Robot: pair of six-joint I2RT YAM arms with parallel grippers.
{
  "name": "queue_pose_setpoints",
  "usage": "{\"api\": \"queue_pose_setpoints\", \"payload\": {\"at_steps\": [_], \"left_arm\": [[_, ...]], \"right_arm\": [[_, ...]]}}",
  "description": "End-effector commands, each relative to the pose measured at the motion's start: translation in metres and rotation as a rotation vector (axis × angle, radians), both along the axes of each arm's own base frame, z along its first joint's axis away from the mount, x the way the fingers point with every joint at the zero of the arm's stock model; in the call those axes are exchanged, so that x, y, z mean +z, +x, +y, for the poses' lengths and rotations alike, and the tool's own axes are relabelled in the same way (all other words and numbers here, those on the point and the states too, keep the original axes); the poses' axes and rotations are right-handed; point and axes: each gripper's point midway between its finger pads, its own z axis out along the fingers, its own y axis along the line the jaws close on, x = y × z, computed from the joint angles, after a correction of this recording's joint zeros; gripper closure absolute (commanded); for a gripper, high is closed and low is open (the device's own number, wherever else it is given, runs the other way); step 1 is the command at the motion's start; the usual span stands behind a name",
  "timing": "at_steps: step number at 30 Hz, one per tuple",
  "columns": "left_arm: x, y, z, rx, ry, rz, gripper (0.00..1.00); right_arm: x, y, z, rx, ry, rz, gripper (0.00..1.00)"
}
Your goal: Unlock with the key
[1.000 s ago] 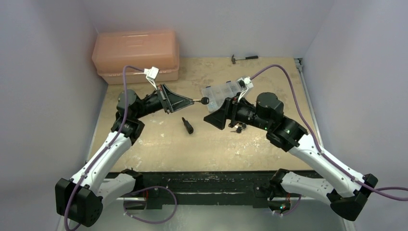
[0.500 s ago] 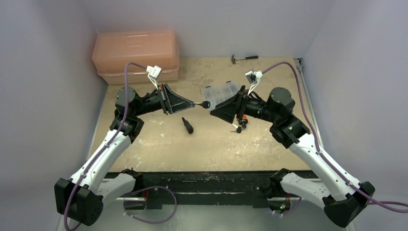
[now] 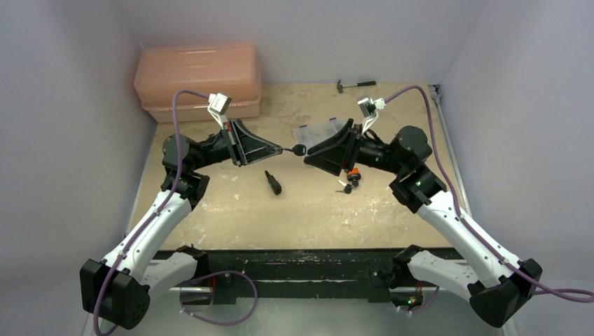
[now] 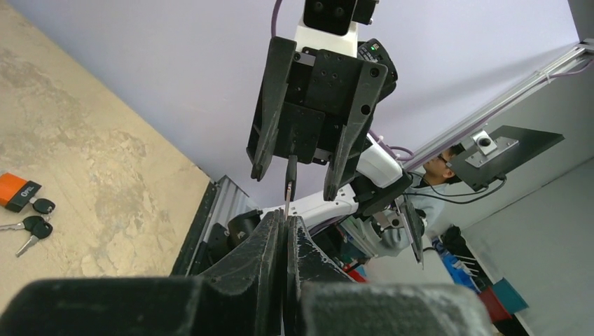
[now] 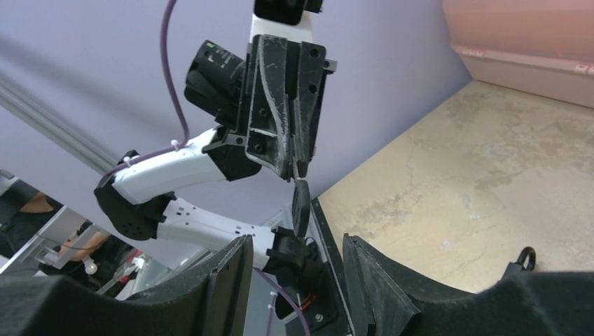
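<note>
Top: left gripper (image 3: 281,148) clamps the key (image 3: 300,149) mid-air by its blade, black head toward right gripper (image 3: 308,154), whose opening can't be read here. Left wrist: blade mostly buried between own fingers (image 4: 266,245), right gripper's jaws spread either side of the head; orange padlock (image 4: 15,192) cut by frame edge. Right wrist: own fingers wide apart, bases cut off, head edge-on above the gap.
</note>
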Motion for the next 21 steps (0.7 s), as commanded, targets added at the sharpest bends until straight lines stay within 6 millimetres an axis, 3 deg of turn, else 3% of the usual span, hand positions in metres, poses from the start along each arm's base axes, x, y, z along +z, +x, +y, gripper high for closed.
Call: {"api": "queue_pose_setpoints", "payload": {"at_steps": [1, 21], "left_arm": [[0.0115, -0.0103, 0.0034, -0.022, -0.036, -0.051, 1.00], [0.0057, -0.0088, 0.0014, -0.033, -0.041, -0.037, 1.00]], "right_arm": [[0.0228, -0.0077, 0.0002, 0.041, 0.071, -0.066, 0.44], [0.0274, -0.0098, 0.0080, 0.109, 0.084, -0.078, 0.56]]}}
